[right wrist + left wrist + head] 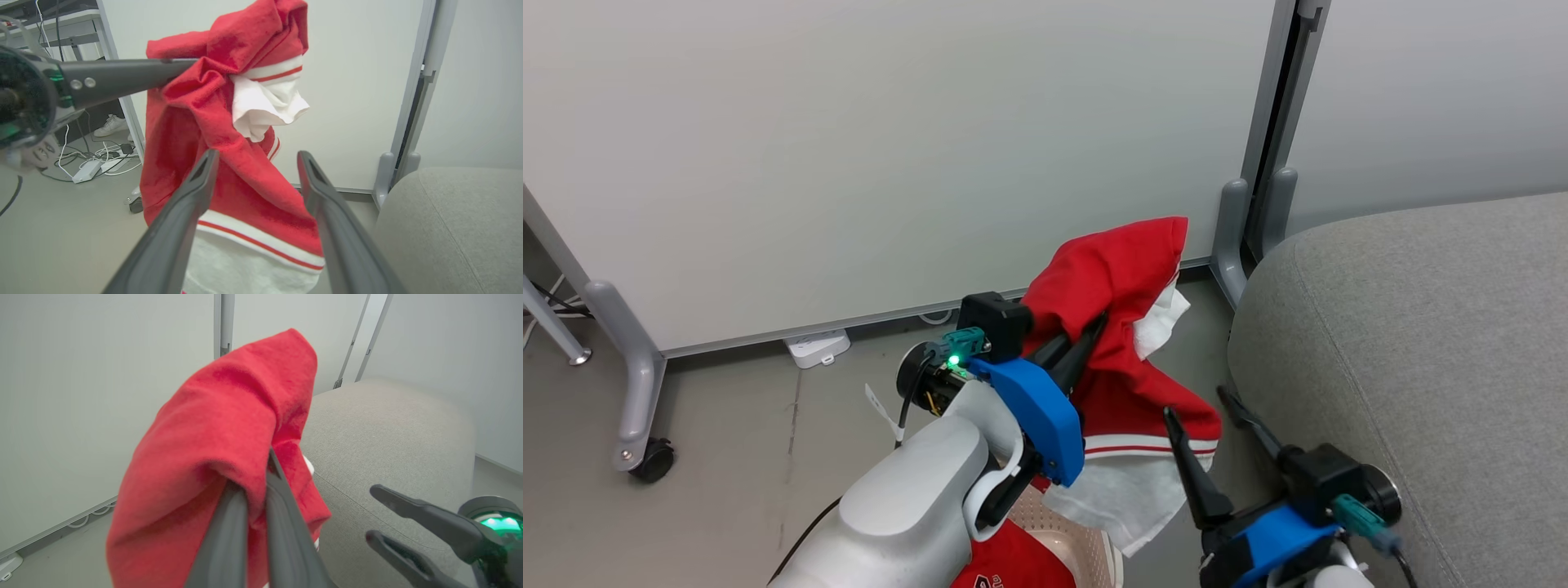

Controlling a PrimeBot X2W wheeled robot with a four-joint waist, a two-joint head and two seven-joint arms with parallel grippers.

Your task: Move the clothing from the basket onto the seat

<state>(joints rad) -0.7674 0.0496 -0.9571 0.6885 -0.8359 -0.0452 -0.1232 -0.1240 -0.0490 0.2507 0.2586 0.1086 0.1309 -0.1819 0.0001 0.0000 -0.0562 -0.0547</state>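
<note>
One piece of the clothing, a red garment point(1119, 278) with white trim and a white lining, hangs in the air from my left gripper point(1090, 331), which is shut on a fold of it. In the left wrist view the fabric point(220, 428) bunches over my closed fingers point(229, 531). My right gripper point(1196, 403) stands open just right of the garment's lower hem, beside the grey seat point(1421, 343). In the right wrist view its fingers point(192, 192) frame the hanging cloth point(245, 192) without touching it. Below, the basket point(1086, 543) holds another red garment point(1013, 563).
White partition panels stand behind, on grey feet with casters point(637, 392). A grey post point(1241, 229) rises behind the seat's far left corner. A power strip point(817, 347) lies by the wall. Cables and a shoe point(108, 124) lie on the floor.
</note>
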